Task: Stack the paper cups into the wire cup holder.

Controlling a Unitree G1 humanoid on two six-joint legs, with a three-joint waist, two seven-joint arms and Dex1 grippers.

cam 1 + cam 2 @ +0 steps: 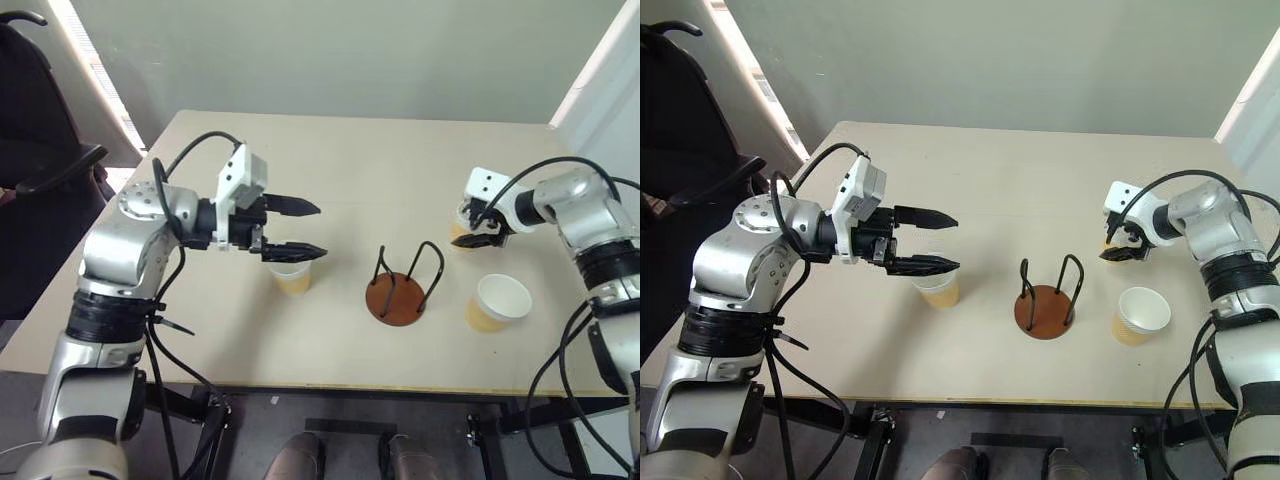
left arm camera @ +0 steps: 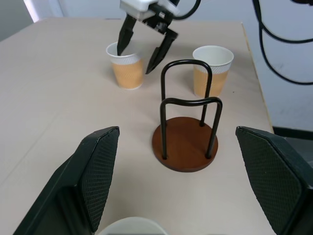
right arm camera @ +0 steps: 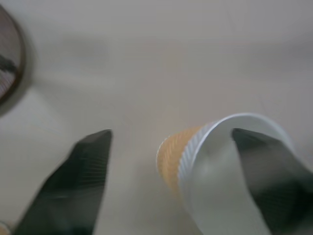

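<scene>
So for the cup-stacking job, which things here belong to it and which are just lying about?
Belongs to the job:
- wire cup holder, nothing in it yet
- paper cup by the left gripper
- paper cup nearest the table's front edge
- paper cup at the right gripper, one finger inside its rim
- left gripper, open
- right gripper

Lying about:
- black chair beside the table

We are looking down on a pale beige tabletop point(image 1: 350, 160) sitting before a plain light wall point(image 1: 340, 50). A black chair point(image 1: 40, 160) is standing just beside the tabletop's left edge, and grey floor point(image 1: 260, 430) is showing below its near edge.
</scene>
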